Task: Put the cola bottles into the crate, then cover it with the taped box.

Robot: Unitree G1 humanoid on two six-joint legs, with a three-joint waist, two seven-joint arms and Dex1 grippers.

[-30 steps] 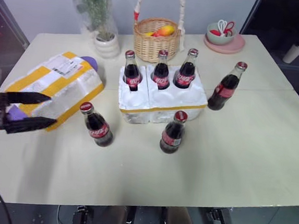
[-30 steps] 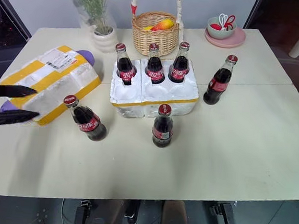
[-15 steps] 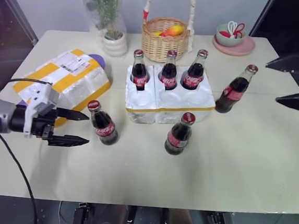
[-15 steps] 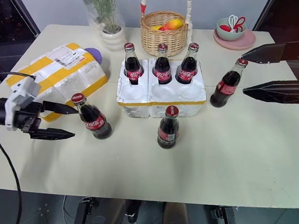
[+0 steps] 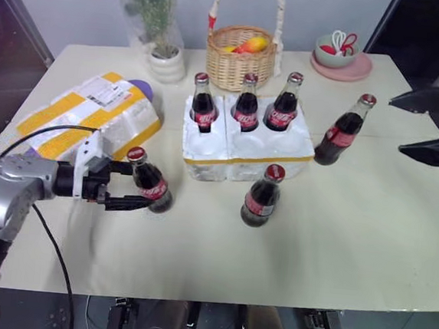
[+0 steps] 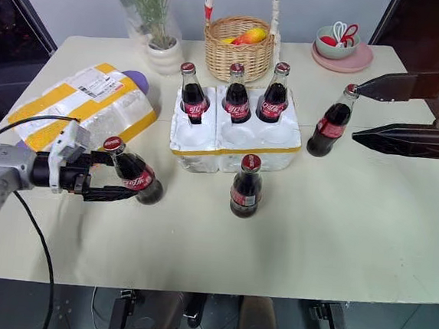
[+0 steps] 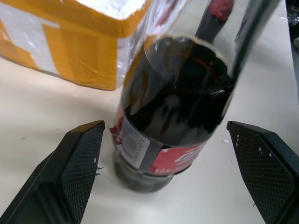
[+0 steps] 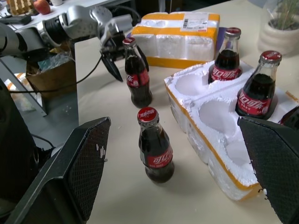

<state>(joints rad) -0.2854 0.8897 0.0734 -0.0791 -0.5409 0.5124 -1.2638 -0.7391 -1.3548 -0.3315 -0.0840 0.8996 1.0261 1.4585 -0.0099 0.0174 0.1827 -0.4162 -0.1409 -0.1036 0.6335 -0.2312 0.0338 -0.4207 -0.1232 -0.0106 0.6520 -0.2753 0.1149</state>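
Note:
The white foam crate (image 5: 245, 150) holds three cola bottles in its back row (image 5: 202, 104) (image 5: 246, 105) (image 5: 284, 105). Another bottle (image 5: 260, 197) stands in front of the crate, and one (image 5: 342, 131) stands to its right. An upright bottle (image 5: 151, 188) stands left of the crate, beside the taped box (image 5: 85, 113). My left gripper (image 5: 135, 184) is open, one finger on each side of this bottle (image 7: 173, 121). My right gripper (image 6: 356, 111) hangs open at the right, its tips near the right-hand bottle. The right wrist view shows the front bottle (image 8: 154, 151) and the crate (image 8: 219, 140).
At the back of the table stand a wicker basket (image 5: 241, 52) with fruit, a potted plant (image 5: 158, 55) and a pink plate with a bowl (image 5: 341, 58). The table's front edge runs close below my left arm.
My left gripper has moved right and down from beside the taped box until its fingers flank the upright bottle left of the crate. My right gripper came in from the right, then held still.

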